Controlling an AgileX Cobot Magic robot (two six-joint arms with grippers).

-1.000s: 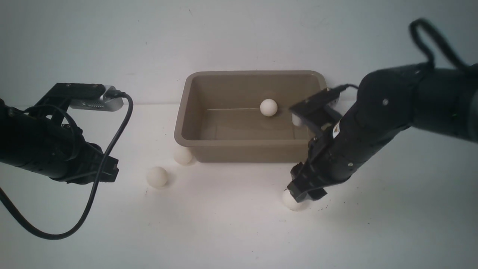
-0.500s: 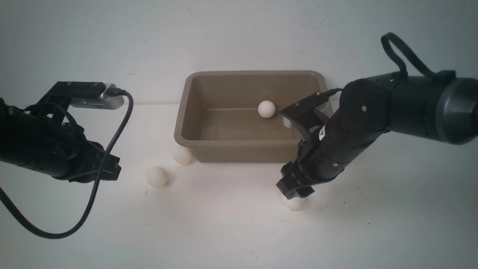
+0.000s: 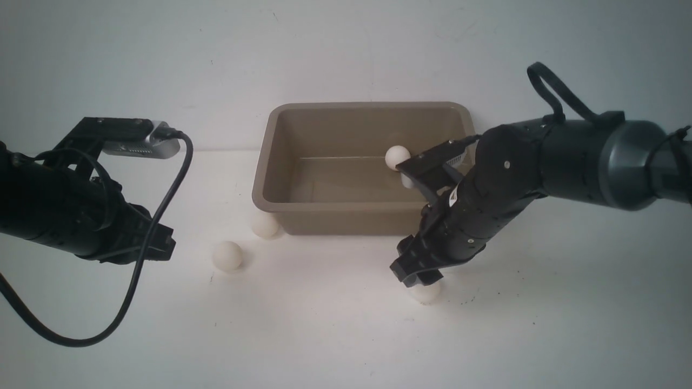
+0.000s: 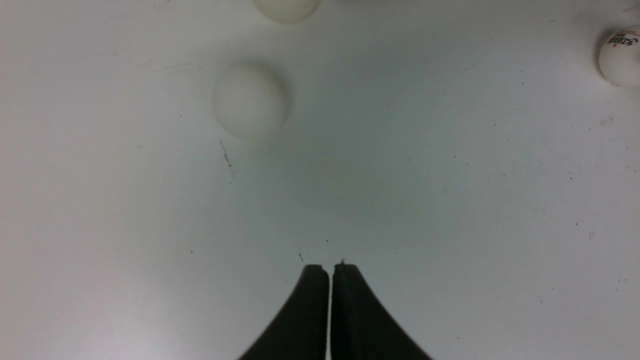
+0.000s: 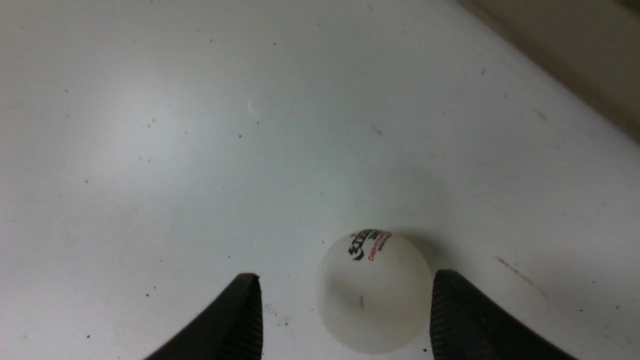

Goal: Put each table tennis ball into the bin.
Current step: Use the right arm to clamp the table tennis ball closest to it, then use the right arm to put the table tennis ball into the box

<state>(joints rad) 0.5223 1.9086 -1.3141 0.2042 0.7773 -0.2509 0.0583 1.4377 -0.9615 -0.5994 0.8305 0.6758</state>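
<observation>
Right fingers (image 5: 240,320) apart | marked ball (image 5: 374,292) between them, on table (image 5: 150,150)

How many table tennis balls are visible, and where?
4. One ball lies inside the bin. A second ball rests near the bin's front left corner, a third ball farther out. A fourth ball lies between the open right gripper's fingers. The right arm may hide others.
</observation>
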